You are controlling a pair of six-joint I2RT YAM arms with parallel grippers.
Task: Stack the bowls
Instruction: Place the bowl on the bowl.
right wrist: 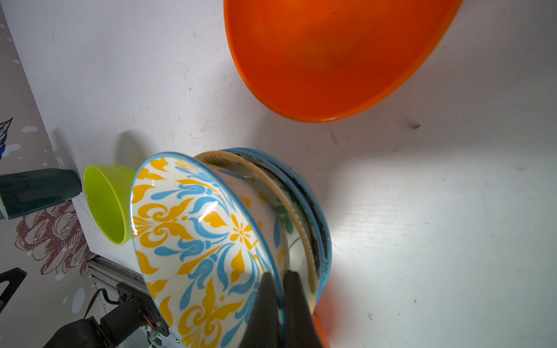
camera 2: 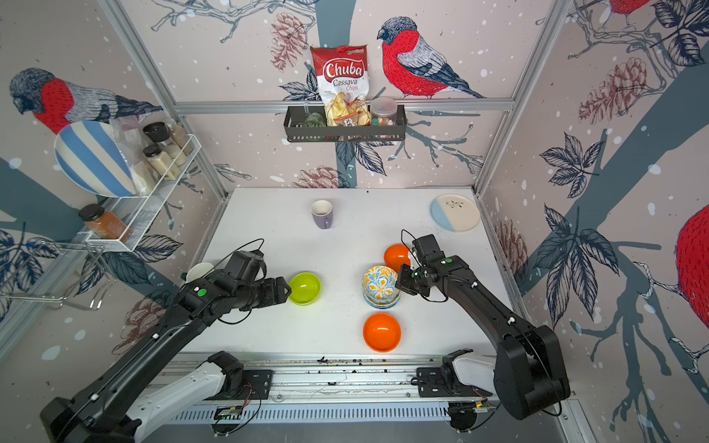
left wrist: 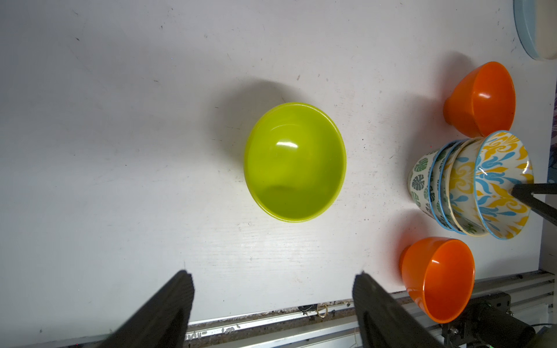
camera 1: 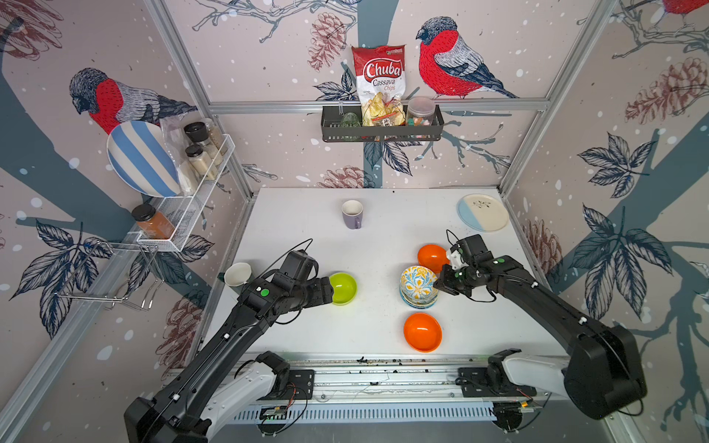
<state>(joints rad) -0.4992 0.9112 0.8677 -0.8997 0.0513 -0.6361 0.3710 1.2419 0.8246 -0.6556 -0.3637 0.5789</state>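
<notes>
now: your right fingers (right wrist: 265,307) pinch the rim of the top floral bowl (right wrist: 193,229), tilted on the stack (left wrist: 434,186); seat it level before letting go. left fingers (left wrist: 168,310), apart, face the lime bowl (left wrist: 294,162), well left of the stack.

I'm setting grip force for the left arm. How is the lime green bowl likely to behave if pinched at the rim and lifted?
The lime green bowl looks like thin glossy plastic: probably light and stiff, not fragile. Its shiny wall may slip in a light pinch. It tapers to a narrow base, so a sideways nudge could slide or tip it.
</notes>
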